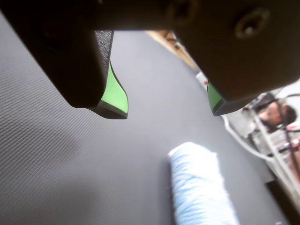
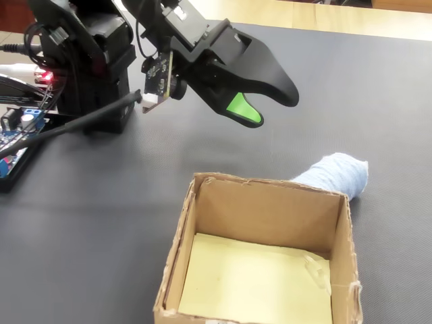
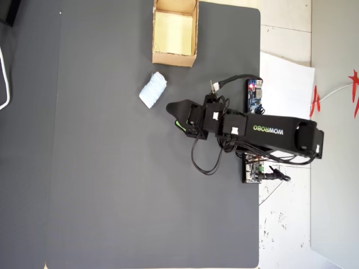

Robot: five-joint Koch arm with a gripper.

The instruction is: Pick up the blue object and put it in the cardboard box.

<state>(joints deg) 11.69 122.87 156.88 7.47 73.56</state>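
Note:
The blue object [image 3: 152,89], a pale blue-white textured roll, lies on the dark mat just below the cardboard box [image 3: 174,58] in the overhead view. In the fixed view the roll [image 2: 334,174] rests behind the box's [image 2: 270,212] far right corner; the box is open-topped with a yellowish floor. My gripper [image 3: 173,116] hovers to the left of the roll in that view, apart from it. It stands open in the fixed view [image 2: 270,104] with nothing held. In the wrist view the green-padded jaws of the gripper [image 1: 166,110] are spread wide above the mat, and the roll [image 1: 199,187] lies below them to the right.
The arm's base and a circuit board [image 3: 255,95] sit at the mat's right edge in the overhead view, with looping black cables [image 3: 205,159]. A white paper sheet [image 3: 286,84] lies beyond that edge. A white cable [image 3: 4,78] runs at the far left.

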